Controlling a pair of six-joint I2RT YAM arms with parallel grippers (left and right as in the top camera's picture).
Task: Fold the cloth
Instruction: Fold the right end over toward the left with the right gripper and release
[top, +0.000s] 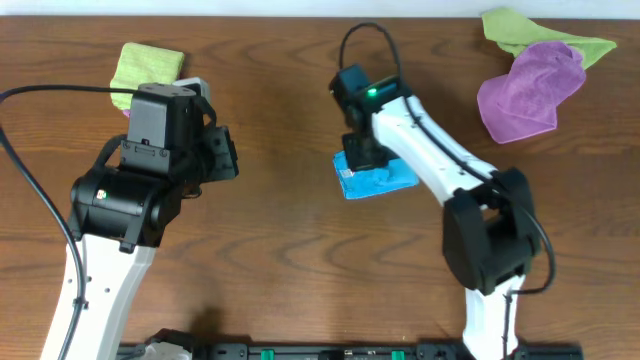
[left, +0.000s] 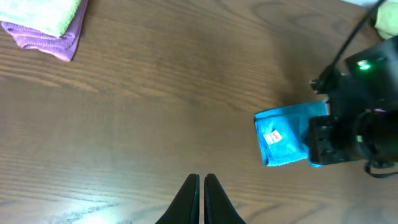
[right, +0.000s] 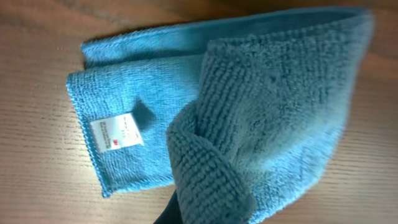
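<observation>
A blue cloth (top: 372, 181) with a white label lies folded small at the table's middle. It also shows in the left wrist view (left: 283, 138) and fills the right wrist view (right: 261, 106). My right gripper (top: 362, 152) sits right over the cloth. A raised fold of the cloth drapes over its fingers (right: 205, 205), so it is shut on the blue cloth. My left gripper (left: 202, 186) is shut and empty, hovering over bare wood to the left of the cloth.
A folded green cloth on a purple one (top: 148, 68) lies at the back left, also in the left wrist view (left: 46, 22). A crumpled purple cloth (top: 528, 90) and a green cloth (top: 520, 30) lie at the back right.
</observation>
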